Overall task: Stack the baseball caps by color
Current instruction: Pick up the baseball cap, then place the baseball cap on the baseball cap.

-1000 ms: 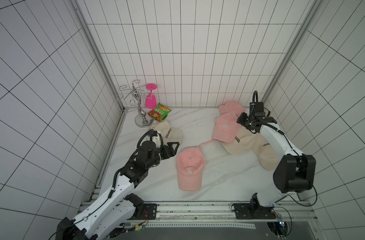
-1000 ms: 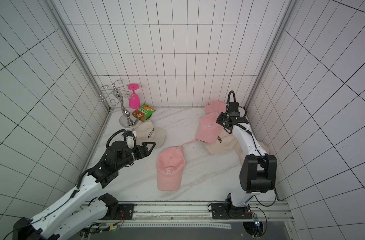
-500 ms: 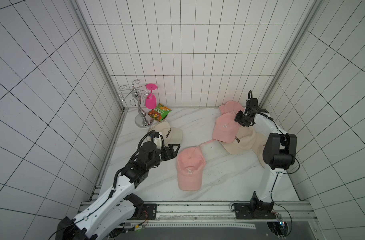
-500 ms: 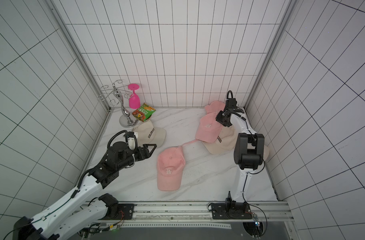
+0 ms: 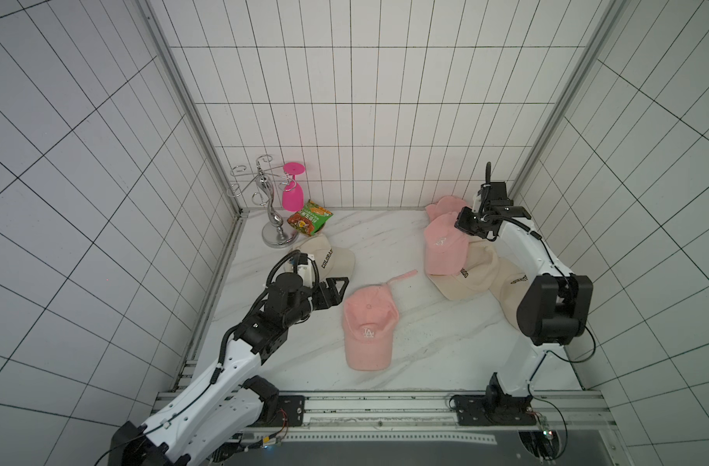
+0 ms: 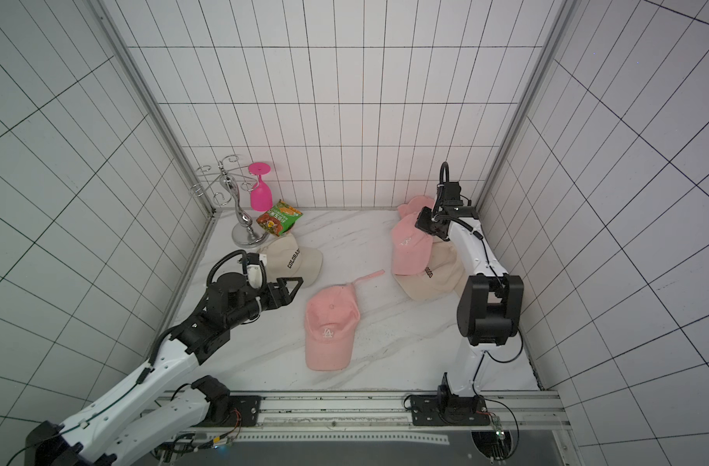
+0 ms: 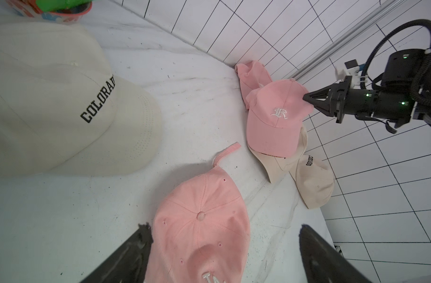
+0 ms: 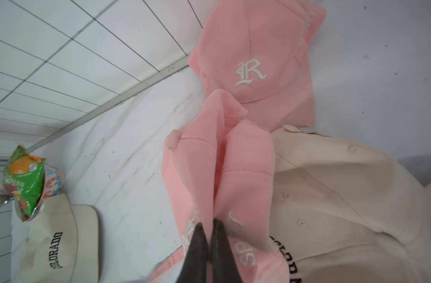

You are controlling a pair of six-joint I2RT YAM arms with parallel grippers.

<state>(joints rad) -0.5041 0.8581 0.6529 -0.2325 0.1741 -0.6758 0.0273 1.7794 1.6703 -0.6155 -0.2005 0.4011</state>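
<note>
Clenched the right hand [image 7: 305, 98] on a pinched-up fold in the crown of the pink "R" cap [image 5: 443, 250], close to the far right corner of the surface [image 5: 385, 242]. Saw, in the right wrist view, its two dark fingertips [image 8: 197, 245] pressed together with pink cloth bunched between them. Found that cap's bill lying across a cream cap [image 5: 470, 278], itself overlapping a second cream cap [image 7: 312, 181] along the right edge, partly behind the right arm. Found a second pink cap [image 5: 441, 203], bearing the same letter, crumpled in the far right corner just behind the grasped one. Held the left hand [image 5: 337, 287] released, jaws wide and empty, over the surface between a third cream cap [image 5: 332, 258] toward the far left corner and the pink "LA" cap [image 5: 367, 322] lying flat near the middle. Noted, in the far left corner, a hot-pink goblet [image 5: 293, 193] hanging upside down on a chrome rack [image 5: 274, 226], with a snack packet [image 5: 309, 218] beside its base.
</note>
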